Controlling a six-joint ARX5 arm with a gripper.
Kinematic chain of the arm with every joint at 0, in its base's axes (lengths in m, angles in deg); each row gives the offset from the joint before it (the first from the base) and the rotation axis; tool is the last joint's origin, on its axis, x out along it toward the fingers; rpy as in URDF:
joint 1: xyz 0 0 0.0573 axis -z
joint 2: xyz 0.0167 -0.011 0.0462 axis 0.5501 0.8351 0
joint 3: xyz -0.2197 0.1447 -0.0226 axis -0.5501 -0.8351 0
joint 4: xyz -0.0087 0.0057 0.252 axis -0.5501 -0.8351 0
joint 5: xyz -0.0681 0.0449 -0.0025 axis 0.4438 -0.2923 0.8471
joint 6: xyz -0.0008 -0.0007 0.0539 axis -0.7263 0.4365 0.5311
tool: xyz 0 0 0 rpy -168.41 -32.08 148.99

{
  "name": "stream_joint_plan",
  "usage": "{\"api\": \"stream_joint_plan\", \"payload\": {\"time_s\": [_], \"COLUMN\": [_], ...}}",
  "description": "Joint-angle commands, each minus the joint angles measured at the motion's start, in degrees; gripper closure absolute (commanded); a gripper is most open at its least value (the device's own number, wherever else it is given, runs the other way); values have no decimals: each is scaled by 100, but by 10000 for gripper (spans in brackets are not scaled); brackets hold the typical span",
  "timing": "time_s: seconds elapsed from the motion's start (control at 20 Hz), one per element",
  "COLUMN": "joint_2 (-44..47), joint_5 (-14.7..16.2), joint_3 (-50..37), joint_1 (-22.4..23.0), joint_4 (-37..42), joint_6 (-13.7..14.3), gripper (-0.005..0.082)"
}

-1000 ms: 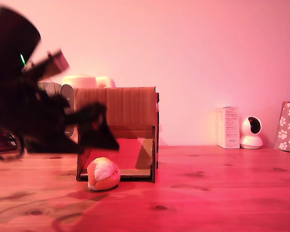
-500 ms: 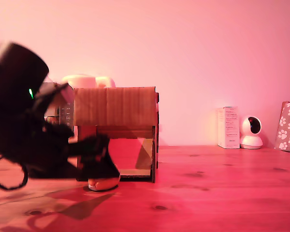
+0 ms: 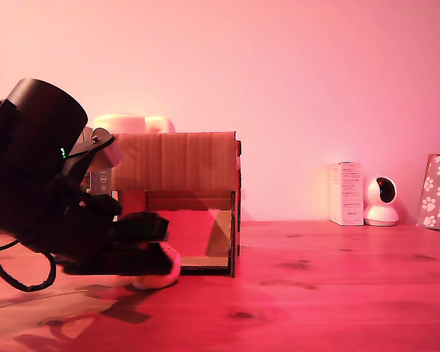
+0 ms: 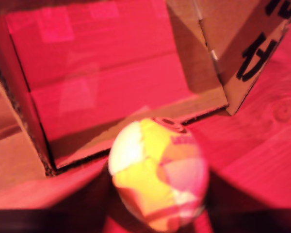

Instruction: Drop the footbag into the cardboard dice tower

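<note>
The footbag [image 3: 160, 279], a small ball of yellow, orange and white panels, rests on the wooden table just in front of the cardboard dice tower [image 3: 177, 161]. My black gripper [image 3: 163, 242] is low at the exterior view's left and covers most of the ball. Its fingers stand apart on either side of the ball, open. In the wrist view the footbag [image 4: 157, 174] fills the near middle, a black ring logo on its far side. Behind it the cardboard dice tower [image 4: 102, 73] shows its wide lower opening and sloped floor.
A white upright carton [image 3: 346, 193], a small white camera [image 3: 382, 202] and a paw-print patterned box [image 3: 438, 192] stand at the back on the exterior view's right. A pale rounded object [image 3: 132, 123] sits behind the tower. A black cable [image 3: 18, 282] loops under the arm.
The arm has dropped from just above the ball down to table level, and the gripper now straddles the footbag. The ball has stayed in place.
</note>
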Motion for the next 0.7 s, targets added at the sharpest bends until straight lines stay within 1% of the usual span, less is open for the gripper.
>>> {"api": "stream_joint_plan", "payload": {"time_s": [0.0,0.05,0.15,0.25,0.45,0.65], "joint_2": [175,160,44,-214,-1023,-2020], "joint_5": [-17,-4,225,437,553,588], "joint_3": [0,0,0,0,0,0], "joint_1": [-17,-17,-17,-7,39,76], "joint_4": [46,50,-98,-455,-1233,-2253], "joint_6": [11,11,11,11,7,-24], "gripper": [704,704,704,704,704,704]}}
